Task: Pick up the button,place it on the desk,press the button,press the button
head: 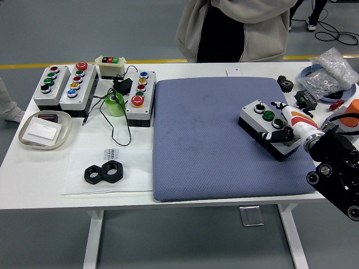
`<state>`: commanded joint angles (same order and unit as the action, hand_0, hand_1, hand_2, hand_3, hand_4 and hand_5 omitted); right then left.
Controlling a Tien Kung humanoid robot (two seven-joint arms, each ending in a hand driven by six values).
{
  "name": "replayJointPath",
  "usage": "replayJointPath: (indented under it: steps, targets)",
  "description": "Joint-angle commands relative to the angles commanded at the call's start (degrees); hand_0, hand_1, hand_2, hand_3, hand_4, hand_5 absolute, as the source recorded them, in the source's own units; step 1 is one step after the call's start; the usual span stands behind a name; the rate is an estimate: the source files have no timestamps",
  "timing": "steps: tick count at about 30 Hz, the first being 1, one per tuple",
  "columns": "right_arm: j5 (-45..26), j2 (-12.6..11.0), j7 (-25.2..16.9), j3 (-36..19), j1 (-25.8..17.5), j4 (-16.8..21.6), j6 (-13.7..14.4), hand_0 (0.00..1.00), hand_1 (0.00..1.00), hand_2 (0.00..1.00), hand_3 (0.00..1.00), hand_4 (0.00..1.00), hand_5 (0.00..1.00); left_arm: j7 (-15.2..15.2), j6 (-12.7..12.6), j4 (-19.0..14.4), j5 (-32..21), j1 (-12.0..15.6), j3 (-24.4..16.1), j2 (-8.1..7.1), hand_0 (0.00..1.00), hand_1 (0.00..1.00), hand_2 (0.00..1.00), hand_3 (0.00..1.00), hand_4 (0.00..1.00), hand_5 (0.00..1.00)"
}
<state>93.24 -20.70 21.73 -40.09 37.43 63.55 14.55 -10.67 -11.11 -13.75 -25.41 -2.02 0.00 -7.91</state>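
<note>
A grey button box (257,120) with a black knob and green buttons lies at an angle on the right part of the blue mat (207,140). My right hand (275,120), white with an orange stripe and black fingertips, rests at the box's right end. Its thumb (276,135) is at the box's near side and a finger (276,105) at the far side, loosely spread and not clamped on the box. The box's right end is hidden under the hand. The left arm is out of view.
Three grey button boxes (77,83) stand at the far left, with a small switch box (110,65), green tape roll (115,104), tray (45,130) and black nuts (104,172). A person (241,28) stands at the far side. Bags and parts (331,73) crowd the right edge.
</note>
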Motion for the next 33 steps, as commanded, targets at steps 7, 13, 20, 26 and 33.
replayJointPath:
  steps: [7,13,20,26,33]
  targets:
    - [0.3,0.2,0.7,0.7,0.9,-0.7,-0.4,0.890,0.770,0.840,0.894,0.862,0.210,-0.1,0.0,0.0,-0.2,-0.1,0.0,-0.02,0.730,0.855,0.920,0.840,0.653,0.998]
    - [0.5,0.1,1.1,1.6,1.4,-1.4,-0.4,0.802,0.683,0.743,0.845,0.836,0.130,-0.1,-0.1,0.0,-0.2,-0.1,0.0,-0.05,0.730,0.855,0.919,0.840,0.652,0.998]
    - [0.7,-0.2,1.3,2.1,1.6,-2.1,-0.3,0.620,0.565,0.607,0.777,0.802,0.084,-0.2,-0.1,0.0,-0.3,-0.2,0.0,-0.07,0.729,0.855,0.919,0.839,0.652,0.998]
    - [0.9,-0.3,1.3,2.2,1.8,-2.2,0.0,0.497,0.509,0.555,0.753,0.780,0.068,-0.2,-0.1,0.0,-0.3,-0.2,0.0,-0.06,0.729,0.855,0.919,0.839,0.652,0.998]
    - [0.0,-1.3,-0.1,3.4,2.8,-1.8,-1.0,0.493,0.499,0.539,0.747,0.748,0.050,-0.2,-0.1,0.0,-0.2,-0.7,-0.4,-0.05,0.728,0.855,0.919,0.839,0.653,0.998]
